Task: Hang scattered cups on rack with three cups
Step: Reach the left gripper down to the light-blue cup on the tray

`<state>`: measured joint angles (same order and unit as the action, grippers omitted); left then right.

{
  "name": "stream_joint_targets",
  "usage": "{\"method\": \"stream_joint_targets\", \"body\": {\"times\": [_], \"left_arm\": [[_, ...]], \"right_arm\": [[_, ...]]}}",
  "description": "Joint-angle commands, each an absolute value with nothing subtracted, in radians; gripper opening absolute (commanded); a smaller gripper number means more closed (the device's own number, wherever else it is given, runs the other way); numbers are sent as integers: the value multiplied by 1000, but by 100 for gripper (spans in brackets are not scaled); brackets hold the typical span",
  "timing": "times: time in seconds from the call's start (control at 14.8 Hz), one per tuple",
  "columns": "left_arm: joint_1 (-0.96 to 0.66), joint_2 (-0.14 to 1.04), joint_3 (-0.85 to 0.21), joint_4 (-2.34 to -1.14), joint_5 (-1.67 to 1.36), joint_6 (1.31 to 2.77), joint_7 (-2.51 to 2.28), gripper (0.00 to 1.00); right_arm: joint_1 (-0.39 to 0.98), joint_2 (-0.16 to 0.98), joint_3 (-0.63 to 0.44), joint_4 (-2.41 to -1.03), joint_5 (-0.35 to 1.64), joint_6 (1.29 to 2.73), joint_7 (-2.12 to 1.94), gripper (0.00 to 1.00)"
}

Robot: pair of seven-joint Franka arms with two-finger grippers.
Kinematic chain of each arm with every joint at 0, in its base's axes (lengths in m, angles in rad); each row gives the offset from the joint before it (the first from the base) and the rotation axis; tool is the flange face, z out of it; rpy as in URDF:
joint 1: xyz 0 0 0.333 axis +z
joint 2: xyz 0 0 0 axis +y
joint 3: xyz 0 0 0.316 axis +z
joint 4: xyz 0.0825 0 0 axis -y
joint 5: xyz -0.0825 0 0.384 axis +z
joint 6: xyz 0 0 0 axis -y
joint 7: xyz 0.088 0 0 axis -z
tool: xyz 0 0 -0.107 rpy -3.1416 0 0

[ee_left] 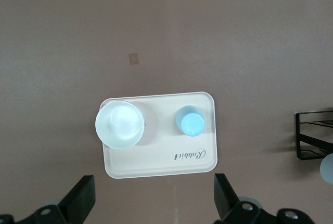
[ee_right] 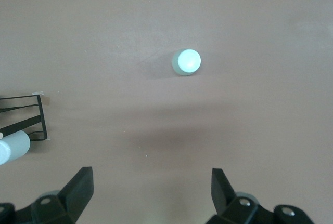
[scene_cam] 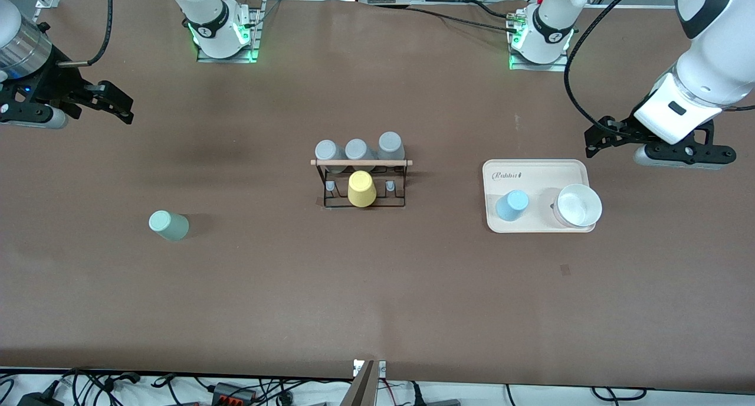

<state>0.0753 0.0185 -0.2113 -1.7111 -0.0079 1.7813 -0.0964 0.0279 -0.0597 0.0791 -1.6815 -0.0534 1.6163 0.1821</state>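
The pale sage-green cup (scene_cam: 168, 225) stands mouth-down on the bare table toward the right arm's end; it also shows in the right wrist view (ee_right: 186, 62). The light blue cup (scene_cam: 511, 205) stands mouth-down on the cream tray (scene_cam: 534, 173); it also shows in the left wrist view (ee_left: 190, 121). The black wire rack (scene_cam: 361, 163) with its wooden rod stands mid-table and carries three grey cups (scene_cam: 357, 150) and a yellow cup (scene_cam: 361, 189). My left gripper (scene_cam: 596, 139) (ee_left: 153, 193) is open and empty over the table beside the tray. My right gripper (scene_cam: 121, 104) (ee_right: 151, 187) is open and empty over the table at the right arm's end.
A white bowl (scene_cam: 579, 205) (ee_left: 119, 124) sits on the tray (ee_left: 156, 167) beside the blue cup. An end of the rack shows in both wrist views (ee_left: 312, 141) (ee_right: 26, 117). Cables and arm bases line the table's edges.
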Motion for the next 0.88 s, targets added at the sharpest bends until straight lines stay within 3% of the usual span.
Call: {"method": "stream_joint_targets", "body": {"times": [0.0, 0.4, 0.81], "left_arm": [[83, 9, -213, -1720, -28, 1789, -83, 100], [83, 46, -212, -1692, -28, 1789, -86, 100], [63, 317, -215, -1513, -21, 1790, -101, 100]], "right_arm": [[23, -57, 78, -1674, -35, 1620, 161, 100], [28, -57, 83, -1666, -32, 1618, 164, 100], [23, -61, 77, -1661, -34, 1617, 155, 100]]}}
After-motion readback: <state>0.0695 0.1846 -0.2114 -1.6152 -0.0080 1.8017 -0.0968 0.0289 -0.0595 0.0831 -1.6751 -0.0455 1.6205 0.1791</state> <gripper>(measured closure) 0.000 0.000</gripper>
